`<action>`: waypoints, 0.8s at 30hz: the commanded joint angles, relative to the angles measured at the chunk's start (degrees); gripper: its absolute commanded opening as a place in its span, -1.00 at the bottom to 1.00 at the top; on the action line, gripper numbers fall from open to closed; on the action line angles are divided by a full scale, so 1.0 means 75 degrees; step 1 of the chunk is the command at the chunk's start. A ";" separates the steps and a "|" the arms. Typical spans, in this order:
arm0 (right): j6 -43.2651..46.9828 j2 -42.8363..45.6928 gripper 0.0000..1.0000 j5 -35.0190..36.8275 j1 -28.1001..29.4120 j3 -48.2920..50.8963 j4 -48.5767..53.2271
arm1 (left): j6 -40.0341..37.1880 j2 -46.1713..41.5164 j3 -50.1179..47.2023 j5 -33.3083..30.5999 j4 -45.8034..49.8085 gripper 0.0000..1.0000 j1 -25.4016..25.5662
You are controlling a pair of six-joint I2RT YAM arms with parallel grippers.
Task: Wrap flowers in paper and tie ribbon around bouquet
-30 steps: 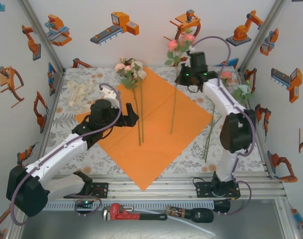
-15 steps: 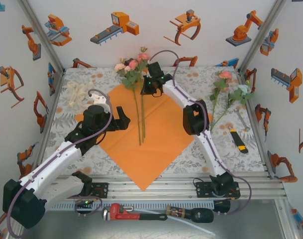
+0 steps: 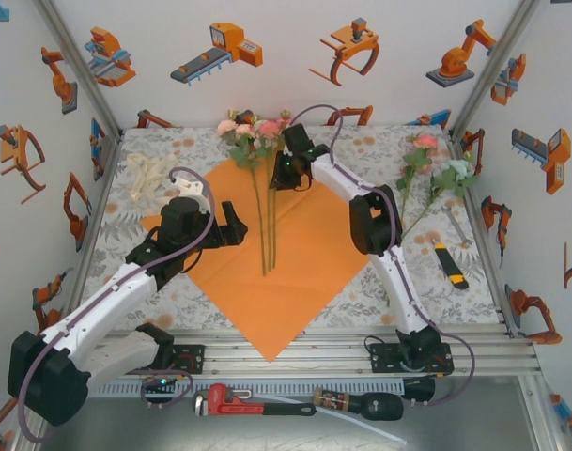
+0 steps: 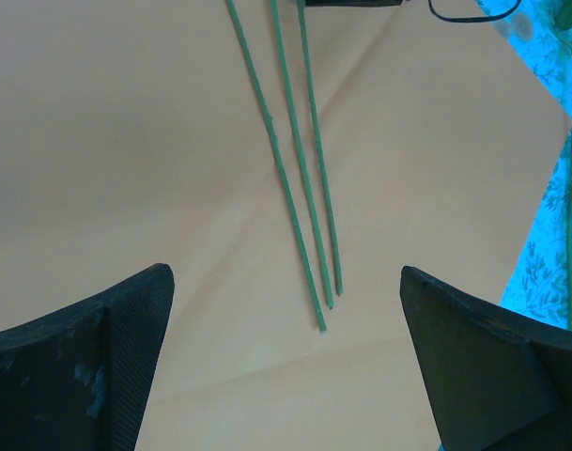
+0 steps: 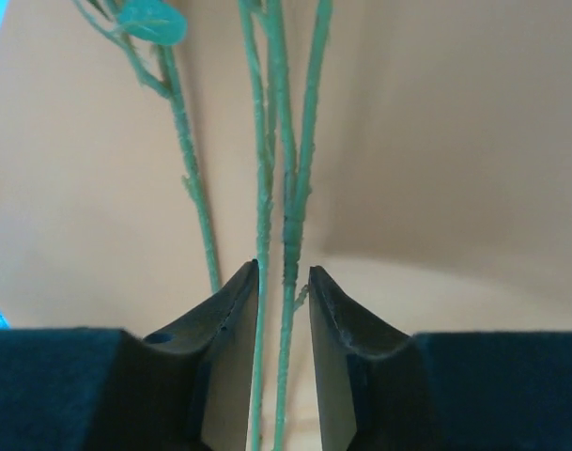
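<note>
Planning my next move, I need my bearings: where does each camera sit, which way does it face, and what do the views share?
Top external: fixed above and behind the arm bases, looking down on the table; both arms, left hand and right hand show.
Left wrist: on the left arm, looking down between its wide-open fingers at the paper and three stems of the flowers.
Right wrist: on the right arm, looking along stems lying between its parted jaws.
Shared: all three see the orange paper and green stems.
</note>
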State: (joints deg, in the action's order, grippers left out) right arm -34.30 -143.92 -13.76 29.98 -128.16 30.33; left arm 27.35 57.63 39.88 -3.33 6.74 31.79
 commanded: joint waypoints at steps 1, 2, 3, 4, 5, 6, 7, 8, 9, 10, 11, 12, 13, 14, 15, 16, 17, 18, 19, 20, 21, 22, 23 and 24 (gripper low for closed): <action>0.0412 0.1093 -0.22 0.0387 -0.0006 0.0044 0.0314 | 0.0089 -0.0018 0.0012 0.0132 -0.0155 0.97 -0.0041; 0.0618 0.1328 -0.17 0.0587 -0.0034 0.0130 0.0435 | 0.0056 -0.0030 0.0003 0.0207 -0.0179 0.97 -0.0043; 0.0840 0.1579 -0.15 0.0810 -0.0078 0.0256 0.0563 | -0.0023 -0.0052 -0.0008 0.0416 -0.0282 0.97 -0.0049; 0.1037 0.1864 -0.14 0.1045 -0.0132 0.0456 0.0626 | -0.0149 -0.0082 -0.0041 0.0749 -0.0501 0.97 -0.0043; 0.1242 0.2274 -0.14 0.1318 -0.0227 0.0786 0.0644 | -0.0366 -0.0121 -0.0116 0.1471 -0.0891 0.97 -0.0037; 0.1435 0.2678 -0.13 0.1601 -0.0375 0.1233 0.0584 | -0.0569 -0.0147 -0.0211 0.2319 -0.1364 0.97 -0.0019; 0.1572 0.3041 -0.13 0.1810 -0.0536 0.1648 0.0522 | -0.0649 -0.0145 -0.0258 0.3006 -0.1791 0.97 0.0017; 0.1692 0.3438 -0.13 0.1948 -0.0789 0.2142 0.0397 | -0.0689 -0.0126 -0.0284 0.3536 -0.2184 0.96 0.0143; 0.1757 0.3822 -0.12 0.1981 -0.1110 0.2603 0.0264 | -0.0722 -0.0082 -0.0291 0.3838 -0.2443 0.94 0.0270; 0.1758 0.4101 -0.13 0.1968 -0.1419 0.3002 0.0204 | -0.0766 -0.0042 -0.0264 0.3953 -0.2585 0.94 0.0414; 0.1749 0.4373 -0.13 0.1916 -0.1831 0.3441 0.0165 | -0.0830 0.0048 -0.0197 0.4070 -0.2688 0.94 0.0569; 0.1716 0.4623 -0.13 0.1830 -0.2204 0.3837 0.0151 | -0.0895 0.0165 -0.0125 0.4190 -0.2740 0.94 0.0699; 0.1684 0.4777 -0.13 0.1656 -0.2595 0.4134 0.0120 | -0.0948 0.0290 -0.0043 0.4291 -0.2774 0.94 0.0824; 0.1599 0.4937 -0.14 0.1396 -0.3012 0.4484 0.0066 | -0.0991 0.0424 0.0056 0.4400 -0.2792 0.94 0.0946; 0.1510 0.5051 -0.14 0.1227 -0.3404 0.4782 0.0026 | -0.1038 0.0564 0.0161 0.4518 -0.2797 0.94 0.1055; 0.1467 0.5106 -0.15 0.1164 -0.3700 0.4974 -0.0001 | -0.1085 0.0676 0.0261 0.4595 -0.2795 0.94 0.1149; 0.1458 0.5115 -0.16 0.1153 -0.3995 0.5206 -0.0023 | -0.1132 0.0787 0.0361 0.4649 -0.2793 0.94 0.1254; 0.1454 0.5077 -0.17 0.1193 -0.4266 0.5367 -0.0014 | -0.1177 0.0877 0.0438 0.4669 -0.2780 0.94 0.1339; 0.1459 0.5018 -0.17 0.1229 -0.4461 0.5471 -0.0012 | -0.1195 0.0947 0.0490 0.4662 -0.2774 0.94 0.1409; 0.1486 0.4925 -0.18 0.1284 -0.4624 0.5572 -0.0012 | -0.1211 0.1004 0.0544 0.4654 -0.2743 0.94 0.1458; 0.1531 0.4833 -0.18 0.1343 -0.4730 0.5647 -0.0012 | -0.1236 0.1035 0.0566 0.4638 -0.2717 0.94 0.1483; 0.1580 0.4716 -0.18 0.1432 -0.4820 0.5695 -0.0007 | -0.1253 0.1055 0.0577 0.4601 -0.2694 0.94 0.1503; 0.1649 0.4599 -0.19 0.1479 -0.4859 0.5715 0.0007 | -0.1280 0.1046 0.0569 0.4554 -0.2648 0.94 0.1515; 0.1697 0.4457 -0.19 0.1520 -0.4863 0.5709 0.0026 | -0.1312 0.1042 0.0572 0.4518 -0.2588 0.94 0.1515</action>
State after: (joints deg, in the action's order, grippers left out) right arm -23.20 -108.97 -3.09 -7.18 -85.60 30.24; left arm 19.79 65.58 42.19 29.19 -11.57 42.85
